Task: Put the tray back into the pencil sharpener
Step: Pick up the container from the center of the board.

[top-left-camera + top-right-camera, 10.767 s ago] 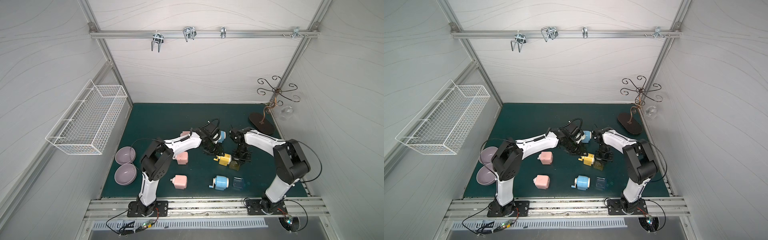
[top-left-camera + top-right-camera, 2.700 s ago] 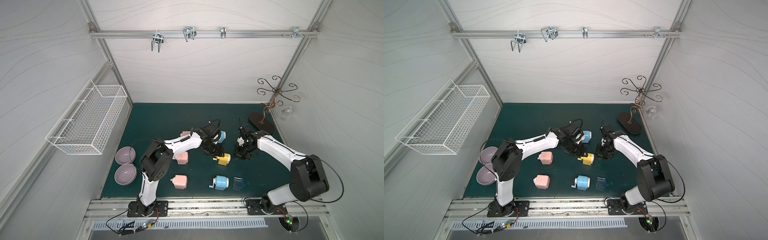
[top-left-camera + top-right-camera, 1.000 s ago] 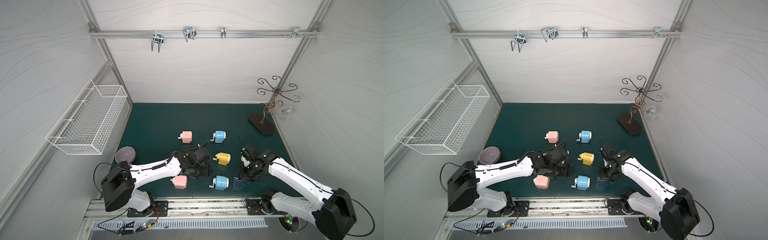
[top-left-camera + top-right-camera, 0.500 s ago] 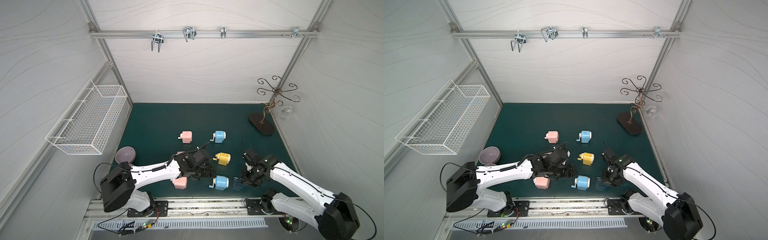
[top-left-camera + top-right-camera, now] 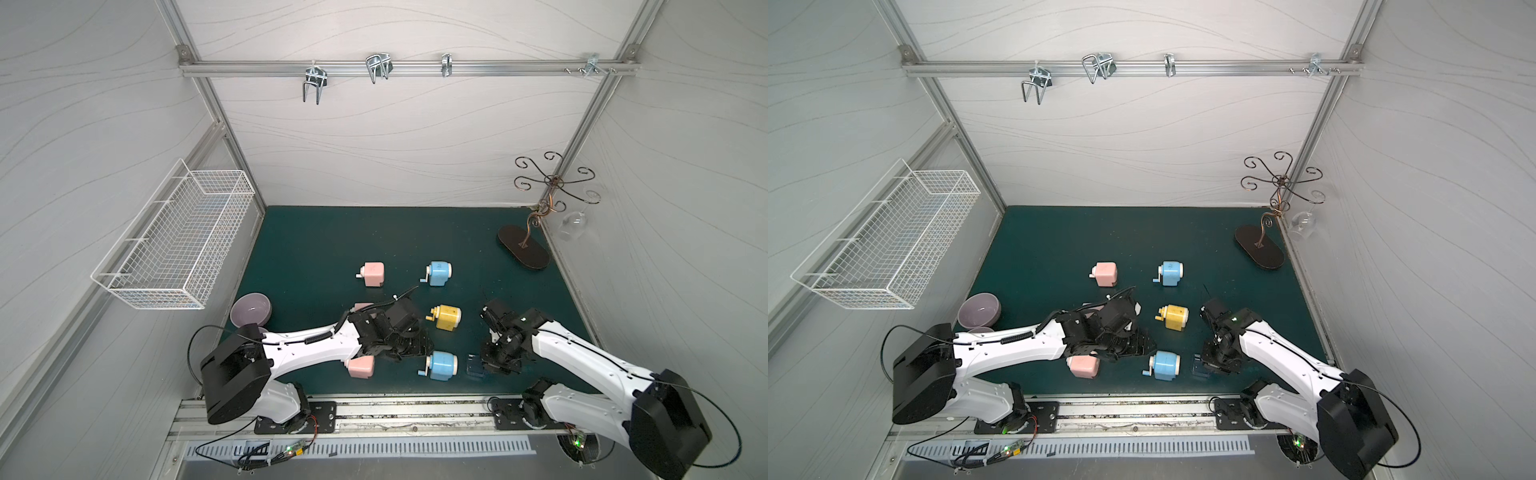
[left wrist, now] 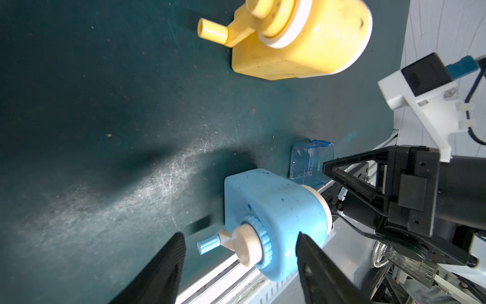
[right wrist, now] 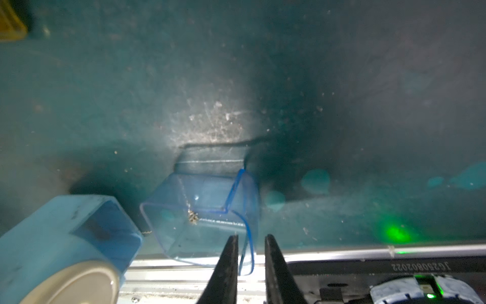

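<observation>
The right gripper (image 7: 251,236) has its jaws slightly apart around one wall of the clear tray (image 7: 200,210); whether they pinch it I cannot tell. Beside the tray lies the blue sharpener (image 7: 65,237); at its crank the left gripper (image 6: 239,234) hangs half open, empty.

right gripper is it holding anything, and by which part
Nothing gripped, it seems: the right gripper straddles one thin side wall of the clear blue tray, jaws narrow but with gaps showing on both sides.
</observation>
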`<state>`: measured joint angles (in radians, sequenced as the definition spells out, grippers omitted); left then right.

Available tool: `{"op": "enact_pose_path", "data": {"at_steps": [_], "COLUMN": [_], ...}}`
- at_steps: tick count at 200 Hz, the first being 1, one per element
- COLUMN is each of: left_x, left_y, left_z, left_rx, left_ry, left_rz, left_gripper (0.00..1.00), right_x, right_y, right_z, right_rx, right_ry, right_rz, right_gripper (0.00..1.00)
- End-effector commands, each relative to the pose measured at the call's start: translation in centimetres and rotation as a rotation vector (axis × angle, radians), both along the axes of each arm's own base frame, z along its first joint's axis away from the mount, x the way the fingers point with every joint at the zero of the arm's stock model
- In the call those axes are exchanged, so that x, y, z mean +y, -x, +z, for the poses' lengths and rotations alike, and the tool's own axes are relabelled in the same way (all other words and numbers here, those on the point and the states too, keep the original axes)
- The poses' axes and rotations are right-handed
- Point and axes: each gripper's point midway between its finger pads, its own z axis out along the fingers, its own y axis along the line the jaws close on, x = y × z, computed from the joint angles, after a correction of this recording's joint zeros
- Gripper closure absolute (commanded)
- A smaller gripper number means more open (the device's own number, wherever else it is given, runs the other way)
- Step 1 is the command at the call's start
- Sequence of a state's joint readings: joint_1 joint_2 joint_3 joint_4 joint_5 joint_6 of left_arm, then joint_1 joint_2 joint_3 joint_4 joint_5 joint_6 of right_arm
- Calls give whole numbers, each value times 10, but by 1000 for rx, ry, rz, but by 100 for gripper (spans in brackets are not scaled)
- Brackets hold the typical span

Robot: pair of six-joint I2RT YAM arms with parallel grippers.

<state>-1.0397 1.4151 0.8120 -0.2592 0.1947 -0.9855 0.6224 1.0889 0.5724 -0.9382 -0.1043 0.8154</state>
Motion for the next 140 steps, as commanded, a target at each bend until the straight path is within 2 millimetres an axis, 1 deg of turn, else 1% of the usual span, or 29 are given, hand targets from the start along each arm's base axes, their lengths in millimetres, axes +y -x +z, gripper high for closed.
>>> {"op": "enact_pose_path", "data": {"at_steps": [1,33,115,140], "left_x": [-5,-4,-5,-6], "left_y": [-1,0,0,1], "left_z": [6,7,6,7], "left_rx": [-8,-6,-4,-2], "left_ry": [43,46,52,57], "left_rz": [15,17,13,13], "left_gripper": [30,31,31,31], "right_x": [-1,-3,-3,-5], "right_y": [-2,-5,-7,-8], "right_z": [-4,-4,-4,-3], "right_rx": [-3,-3,-4,-10], "right_ry": [16,29,38,47], "right_rz": [5,8,14,25], "right_gripper": [80,86,91,95]}}
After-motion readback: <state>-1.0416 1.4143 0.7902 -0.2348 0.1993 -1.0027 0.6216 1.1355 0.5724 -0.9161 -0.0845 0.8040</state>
